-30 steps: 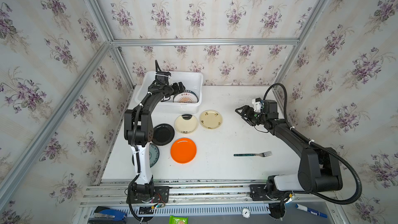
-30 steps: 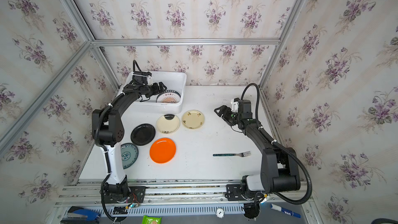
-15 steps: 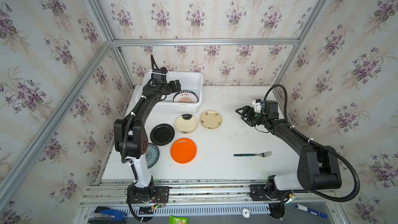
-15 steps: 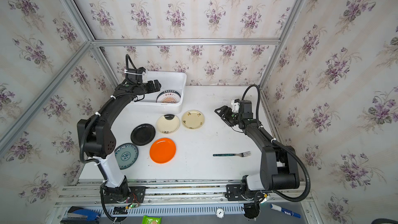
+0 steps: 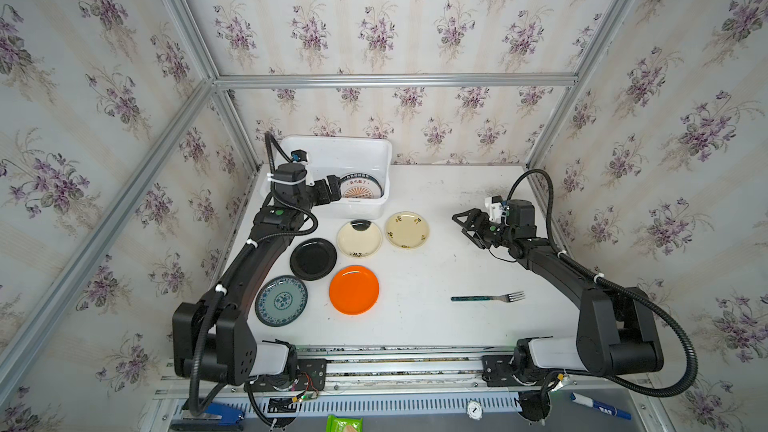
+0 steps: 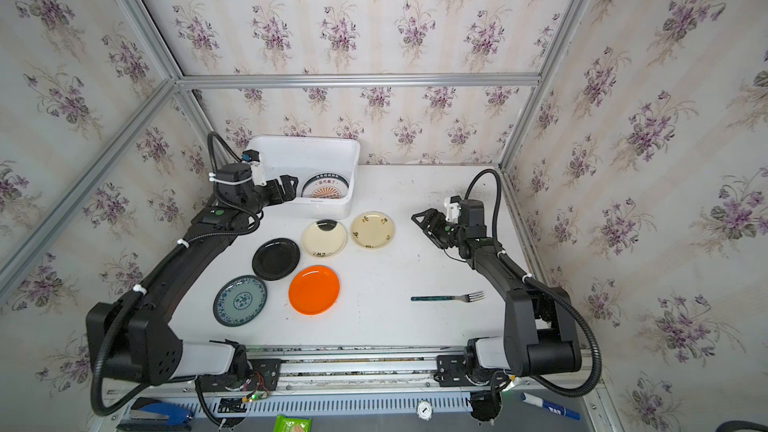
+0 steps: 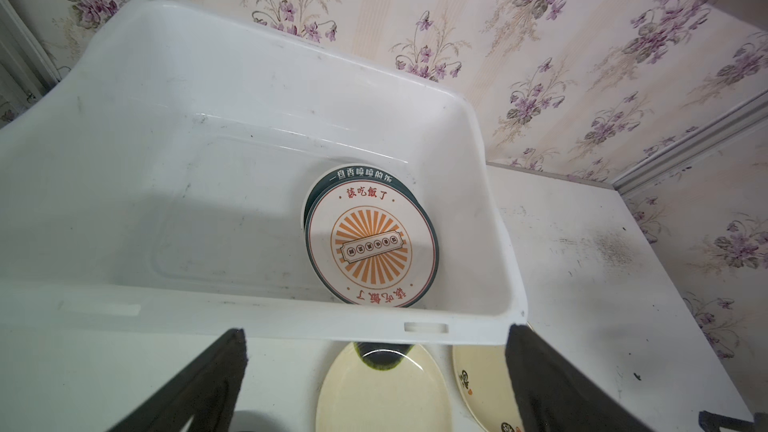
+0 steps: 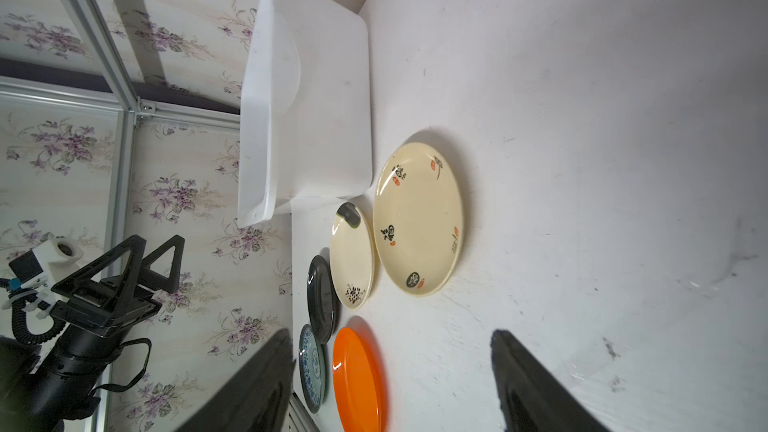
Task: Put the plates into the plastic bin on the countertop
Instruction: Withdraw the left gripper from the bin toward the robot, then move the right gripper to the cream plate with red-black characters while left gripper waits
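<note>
In the large white rectangular plastic bin [image 5: 345, 151], a round white sunburst plate [image 7: 372, 249] is hiding all but a crescent of a second, dark-ringed plate [image 7: 359, 175]. Five more are lying on the scuffed white countertop [image 5: 436, 268]: blotched cream plate [image 5: 359, 241], flecked cream plate [image 5: 407, 229], black plate [image 5: 313, 258], orange plate [image 5: 353, 289] and teal patterned plate [image 5: 281, 300], with one dark-handled fork [image 5: 486, 297]. Both pairs of jaws are standing spread and empty, the left gripper [image 5: 333, 189] at the bin's near rim, the right gripper [image 5: 461, 224] over the countertop.

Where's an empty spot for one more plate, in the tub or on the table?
In the plastic bin, the whole floor beside the sunburst plate is bare. On the countertop, there's room between the orange plate and the fork. Crowded: cream plates and black plate in front of the bin.
</note>
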You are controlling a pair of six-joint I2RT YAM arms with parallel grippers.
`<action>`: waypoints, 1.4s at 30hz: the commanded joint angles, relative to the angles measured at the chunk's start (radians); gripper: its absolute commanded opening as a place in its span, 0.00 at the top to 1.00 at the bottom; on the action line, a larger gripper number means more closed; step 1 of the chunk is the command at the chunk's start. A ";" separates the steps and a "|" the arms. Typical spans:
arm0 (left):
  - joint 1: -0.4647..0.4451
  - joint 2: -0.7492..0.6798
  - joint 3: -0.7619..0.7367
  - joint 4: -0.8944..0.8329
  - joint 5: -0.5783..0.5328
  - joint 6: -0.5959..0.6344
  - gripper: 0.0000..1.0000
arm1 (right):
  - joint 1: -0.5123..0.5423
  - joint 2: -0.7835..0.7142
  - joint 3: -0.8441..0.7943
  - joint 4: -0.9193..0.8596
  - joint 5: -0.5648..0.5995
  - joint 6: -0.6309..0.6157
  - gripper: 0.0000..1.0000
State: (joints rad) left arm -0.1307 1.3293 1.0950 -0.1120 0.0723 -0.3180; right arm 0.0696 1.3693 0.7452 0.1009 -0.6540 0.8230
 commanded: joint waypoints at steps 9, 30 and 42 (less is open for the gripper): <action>0.002 -0.259 -0.323 0.248 0.040 -0.096 0.00 | 0.103 -0.019 0.043 0.023 0.054 0.007 0.23; 0.001 -0.391 -0.763 0.533 0.230 -0.059 0.00 | 0.200 0.202 0.147 0.046 0.094 -0.065 0.25; 0.003 -0.232 -0.728 0.616 0.356 -0.102 0.00 | 0.208 0.345 0.188 0.016 0.170 -0.119 0.33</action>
State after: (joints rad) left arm -0.1295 1.1076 0.3664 0.4419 0.4030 -0.4244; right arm 0.2775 1.7016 0.9085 0.1261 -0.5228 0.7536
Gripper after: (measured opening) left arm 0.996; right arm 0.668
